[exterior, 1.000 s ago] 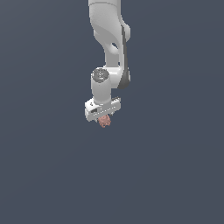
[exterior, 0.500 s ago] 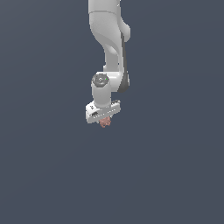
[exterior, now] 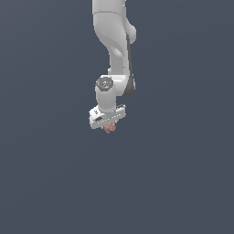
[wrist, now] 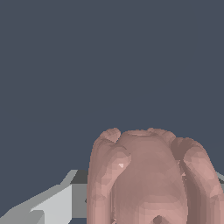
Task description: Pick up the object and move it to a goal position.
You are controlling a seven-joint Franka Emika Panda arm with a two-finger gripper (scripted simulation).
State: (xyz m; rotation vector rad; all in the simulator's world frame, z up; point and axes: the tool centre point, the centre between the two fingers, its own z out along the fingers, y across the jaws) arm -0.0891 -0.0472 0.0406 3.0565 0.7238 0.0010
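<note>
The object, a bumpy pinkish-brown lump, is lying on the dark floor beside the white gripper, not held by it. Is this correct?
Not quite. The object is bumpy and pinkish-brown, but it is not lying beside the gripper: it sits between the fingers, held. The exterior view shows it tucked under the gripper, and the wrist view shows it close up.

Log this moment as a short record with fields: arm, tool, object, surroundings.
arm: white arm reaching down from the top of the exterior view
tool: tool pointing down, shut on the blob
object: small pinkish-brown lumpy blob, sticking out below the tool in the exterior view
fingers: grey fingers visible on both sides of the blob in the wrist view
surroundings: plain dark grey-blue background, nothing else visible
goal marker: none visible
</note>
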